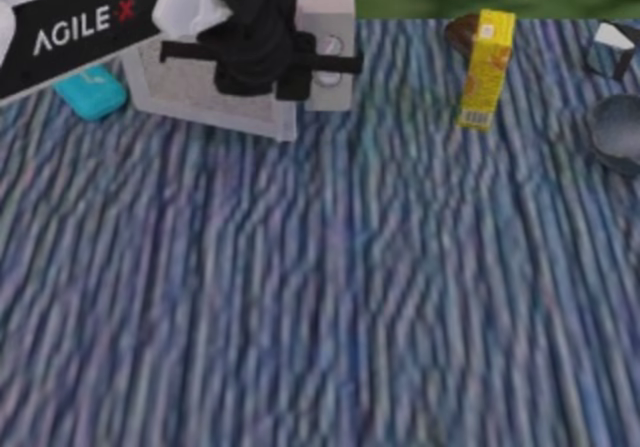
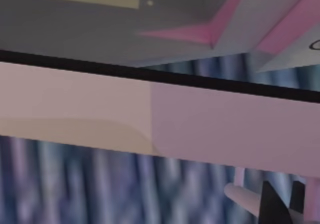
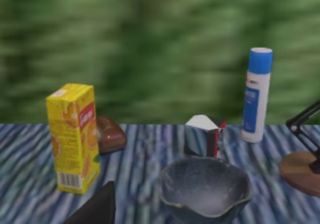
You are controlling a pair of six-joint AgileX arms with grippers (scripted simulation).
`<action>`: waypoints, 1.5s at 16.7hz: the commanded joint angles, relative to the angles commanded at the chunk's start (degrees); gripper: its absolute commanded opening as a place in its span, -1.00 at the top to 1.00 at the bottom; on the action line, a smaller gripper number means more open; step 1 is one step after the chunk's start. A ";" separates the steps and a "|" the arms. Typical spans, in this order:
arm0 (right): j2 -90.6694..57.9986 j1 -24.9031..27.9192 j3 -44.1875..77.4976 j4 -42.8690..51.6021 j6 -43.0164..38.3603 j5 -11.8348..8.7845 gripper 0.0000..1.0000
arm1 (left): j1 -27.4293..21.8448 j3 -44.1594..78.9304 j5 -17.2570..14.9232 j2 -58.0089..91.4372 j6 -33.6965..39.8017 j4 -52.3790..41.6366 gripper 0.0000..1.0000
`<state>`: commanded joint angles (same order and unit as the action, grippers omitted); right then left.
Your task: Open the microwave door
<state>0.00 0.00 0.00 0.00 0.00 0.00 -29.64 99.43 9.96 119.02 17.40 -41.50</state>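
Overhead, the microwave [image 1: 240, 77] is seen at the table's [image 1: 320, 297] far left, the left gripper [image 1: 262, 62] pressed against the microwave door [image 1: 215, 107]; its jaw state cannot be told. A teal block [image 1: 92, 92] lies just left, a yellow juice carton [image 1: 486, 67] well right. The left wrist view is filled by a pale panel edge. The right wrist view holds the carton, a grey bowl [image 3: 205, 191], a blue-capped bottle [image 3: 257, 93]; the right gripper's [image 3: 97, 209] jaw state cannot be told.
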 joint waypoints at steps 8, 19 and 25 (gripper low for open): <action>0.00 0.00 0.00 0.00 0.00 0.00 -1.00 | 0.04 -2.08 -1.18 -1.23 -1.53 0.93 1.00; 0.00 0.00 0.00 0.00 0.00 0.00 -1.00 | 1.08 -6.63 -3.12 -4.43 -5.69 3.04 1.00; 0.00 0.00 0.00 0.00 0.00 0.00 -1.00 | 1.08 -6.63 -3.12 -4.43 -5.69 3.04 1.00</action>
<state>0.00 0.00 0.00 0.00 0.00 0.00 -28.56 92.80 6.85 114.59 11.72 -38.47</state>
